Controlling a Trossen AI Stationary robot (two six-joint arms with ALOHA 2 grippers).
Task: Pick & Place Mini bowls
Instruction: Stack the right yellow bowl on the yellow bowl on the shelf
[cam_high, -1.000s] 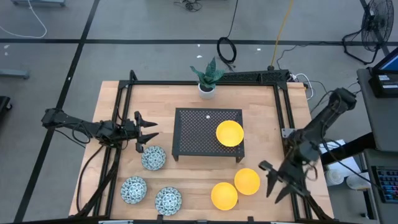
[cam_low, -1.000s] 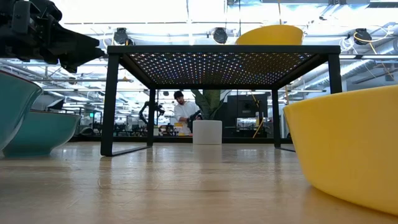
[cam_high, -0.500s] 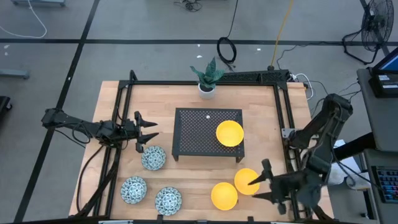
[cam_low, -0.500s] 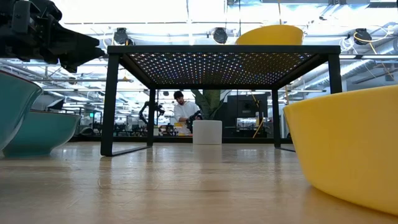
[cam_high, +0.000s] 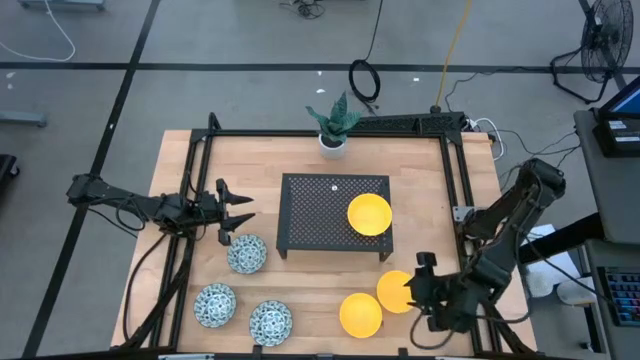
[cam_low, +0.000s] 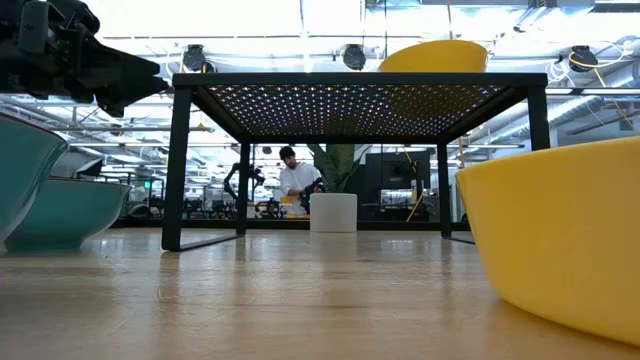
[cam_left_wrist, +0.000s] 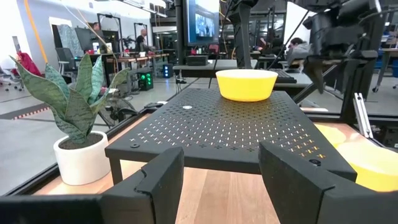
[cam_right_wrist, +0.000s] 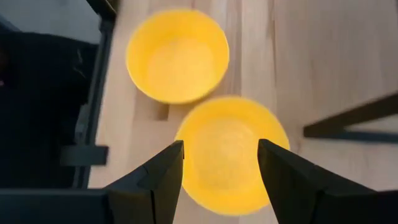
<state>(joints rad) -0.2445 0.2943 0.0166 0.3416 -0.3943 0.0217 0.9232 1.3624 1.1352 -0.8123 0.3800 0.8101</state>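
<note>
Three yellow mini bowls show. One sits on the black perforated rack, and two rest on the table near its front right. Three blue-green patterned bowls rest at the front left. My right gripper is open and points down over the nearer yellow bowl, one finger over each side of it, with the other floor bowl beyond. My left gripper is open and empty, left of the rack and just beyond a patterned bowl.
A white plant pot stands at the table's far edge behind the rack. Black frame rails run along the table's sides. The rack's legs stand on the table. People sit in the room beyond the table.
My right gripper has swung from the table's right front edge toward the table's left, turning from pointing at the near edge to pointing left, then tipping down over the yellow bowl. It stays open. The bowls have not moved.
</note>
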